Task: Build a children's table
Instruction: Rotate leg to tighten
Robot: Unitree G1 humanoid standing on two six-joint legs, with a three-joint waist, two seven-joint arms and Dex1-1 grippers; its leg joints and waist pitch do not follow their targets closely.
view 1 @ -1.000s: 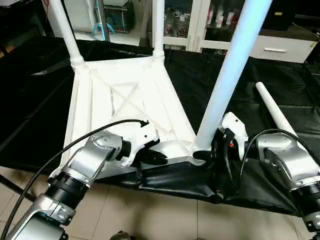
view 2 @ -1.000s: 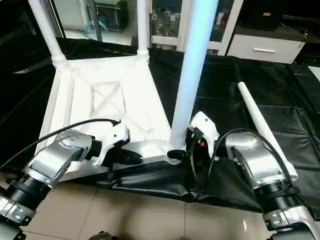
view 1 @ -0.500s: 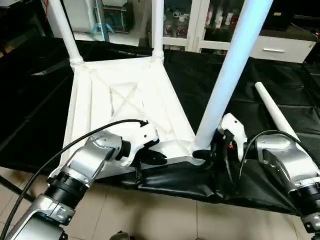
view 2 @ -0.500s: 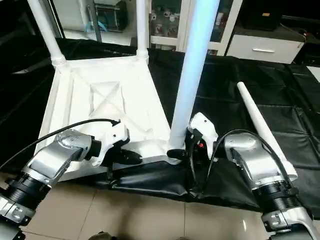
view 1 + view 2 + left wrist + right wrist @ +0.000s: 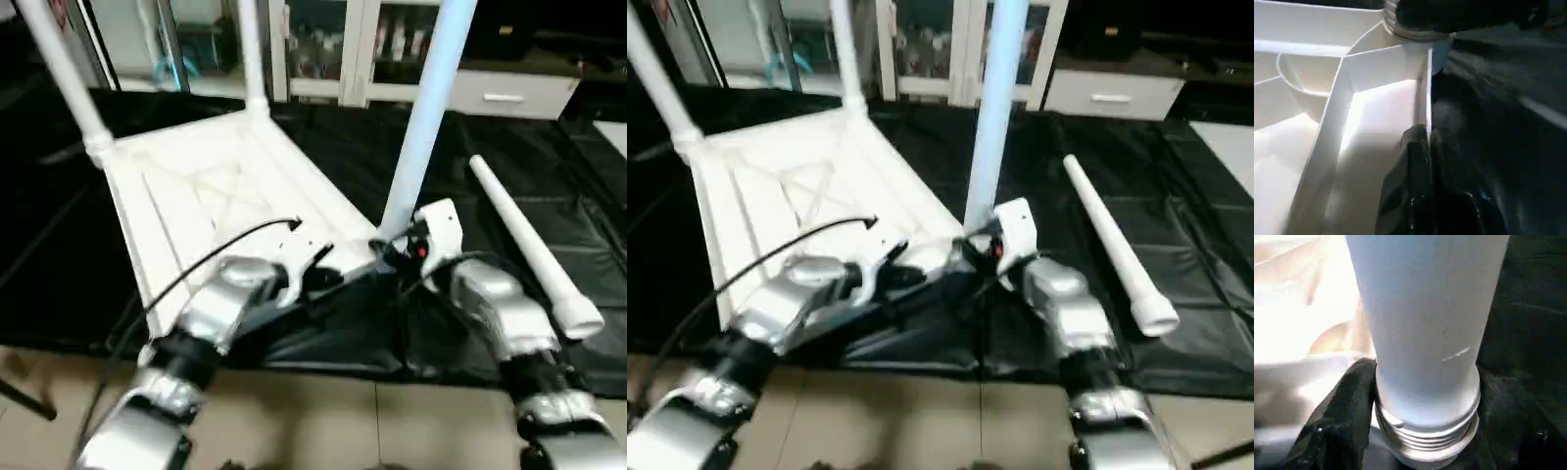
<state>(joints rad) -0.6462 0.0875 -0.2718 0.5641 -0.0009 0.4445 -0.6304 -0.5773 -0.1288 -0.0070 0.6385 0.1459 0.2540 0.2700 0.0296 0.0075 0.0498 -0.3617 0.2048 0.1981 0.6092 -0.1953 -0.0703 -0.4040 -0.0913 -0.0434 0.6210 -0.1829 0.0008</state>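
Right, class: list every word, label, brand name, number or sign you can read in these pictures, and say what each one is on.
No text can be read anywhere.
Table top: plain white, no lettering.
Upright leg and loose leg: plain, no markings.
Bottles in the cabinet behind: any labels are too blurred to read.
Right gripper: a small red spot beside it, not legible as a sign.

You won't find any readable text, label, brand, number or sign on anything here; nothing legible shows up.
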